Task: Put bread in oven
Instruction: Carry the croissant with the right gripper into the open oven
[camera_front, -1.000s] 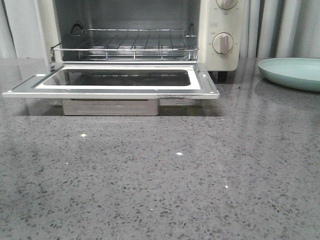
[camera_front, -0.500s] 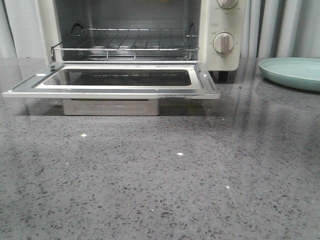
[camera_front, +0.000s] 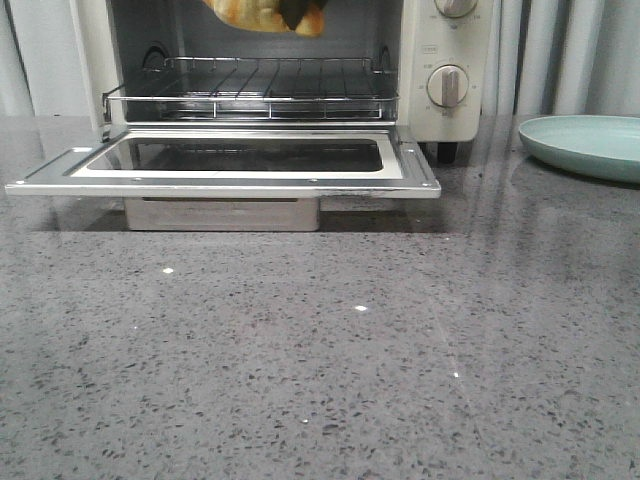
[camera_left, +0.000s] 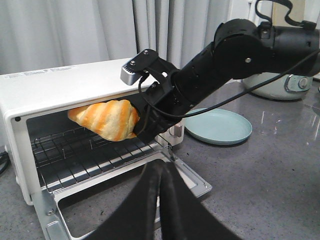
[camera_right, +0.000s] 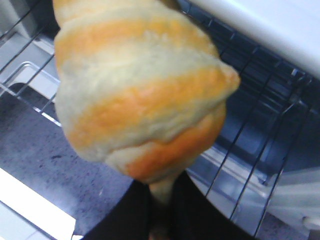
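Note:
The cream-white oven (camera_front: 440, 70) stands at the back with its glass door (camera_front: 230, 160) dropped flat and the wire rack (camera_front: 260, 85) bare. My right gripper (camera_right: 161, 207) is shut on the bread (camera_right: 140, 95), pinching its tapered end. It holds the bread (camera_left: 107, 119) in the oven mouth, just above the rack (camera_left: 85, 155). In the front view the bread (camera_front: 255, 14) shows at the top of the opening. My left gripper (camera_left: 161, 172) is shut and empty, hovering in front of the oven (camera_left: 60, 90) door.
A pale green plate (camera_front: 585, 145) lies on the grey speckled counter (camera_front: 330, 350) to the right of the oven; it also shows in the left wrist view (camera_left: 220, 126). A white appliance (camera_left: 277, 86) stands behind the right arm (camera_left: 240, 55). Grey curtains hang behind.
The bread, held by my right gripper, has come down into view at the top of the oven opening. Before, the opening showed only the bare rack.

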